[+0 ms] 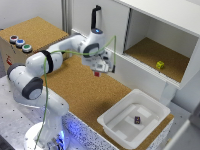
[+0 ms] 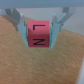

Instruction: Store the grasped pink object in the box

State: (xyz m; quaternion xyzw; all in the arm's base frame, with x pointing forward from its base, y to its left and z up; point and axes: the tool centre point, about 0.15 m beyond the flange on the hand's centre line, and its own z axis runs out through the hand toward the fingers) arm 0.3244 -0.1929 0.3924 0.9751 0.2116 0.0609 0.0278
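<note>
Grasp done, transport and release left. The pink object [image 2: 39,35] is clamped between the fingers of the gripper [image 1: 97,73] and held in the air above the cork surface [image 1: 80,90], well apart from the box [image 1: 114,127], which sits toward the exterior view's right. Nothing pink is seen in the box yet.

Count: one pink object, one box, one dark maroon cube [image 1: 137,120] inside that box, one yellow-green cube [image 1: 160,65] in the cabinet [image 1: 160,20] recess, three coloured buttons [image 1: 20,43] on the wooden case [image 1: 37,30]
</note>
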